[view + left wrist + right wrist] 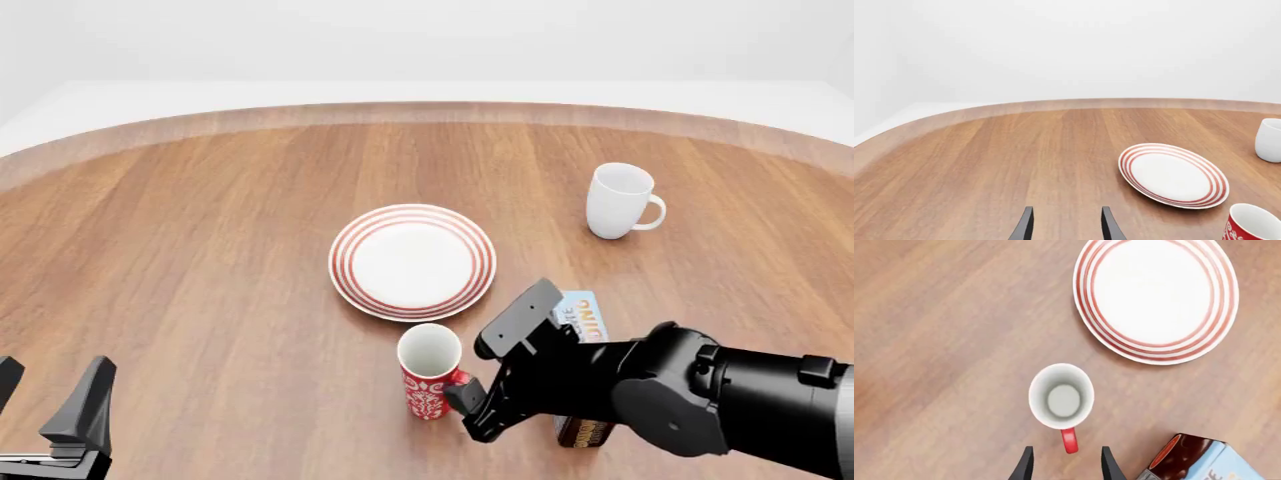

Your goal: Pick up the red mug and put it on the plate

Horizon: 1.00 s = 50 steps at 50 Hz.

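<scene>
Right now the red mug (430, 372) stands upright on the wooden table (200, 260) in the lower middle of the front view, just below the plate (412, 261) and apart from its rim, with its small handle turned toward the lower right, where the right gripper (481, 412) hangs close beside it. Seen from the right wrist view, the mug's white inside faces the camera and the red handle (1069, 440) points down the frame, lying just ahead of the gap between the two dark fingertips (1024, 467); the jaws stand apart at a moderate width and hold nothing. At the lower left of the front view the left gripper (54, 405) waits well away from everything, its jaws likewise parted and empty. A plain white mug (621, 201) sits in the upper right, and a blue-and-brown box (582, 330) lies partly hidden behind the right arm. Judging by its look, the red mug is stiff glazed ceramic: smooth, likely slippery, breakable if dropped, and, being tall and slim, easy to tip with a sideways nudge. The handle looks too small for a sure grip, so closing across the rim wall or around the body, squarely and above mid-height, seems the safer hold.
</scene>
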Available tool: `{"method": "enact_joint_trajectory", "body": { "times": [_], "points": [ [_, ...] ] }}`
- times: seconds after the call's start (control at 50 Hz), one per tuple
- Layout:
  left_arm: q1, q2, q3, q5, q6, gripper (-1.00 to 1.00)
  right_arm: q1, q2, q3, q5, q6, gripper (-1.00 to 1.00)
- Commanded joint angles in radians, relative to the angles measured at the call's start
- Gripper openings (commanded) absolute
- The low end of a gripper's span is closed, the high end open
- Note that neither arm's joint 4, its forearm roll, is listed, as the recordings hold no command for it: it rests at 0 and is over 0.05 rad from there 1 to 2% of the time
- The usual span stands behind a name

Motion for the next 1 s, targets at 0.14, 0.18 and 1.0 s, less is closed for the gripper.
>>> {"method": "enact_joint_trajectory", "body": {
  "times": [0.14,0.18,1.0],
  "points": [
    [0.0,0.0,0.0,0.0,0.0,1.0,0.005,0.052,0.027,-0.058,0.021,1.0],
    [0.0,0.0,0.0,0.0,0.0,1.0,0.005,0.062,0.026,-0.065,0.022,1.0],
    [0.0,0.0,0.0,0.0,0.0,1.0,0.021,0.152,0.057,-0.147,0.067,1.0]
  ]
}}
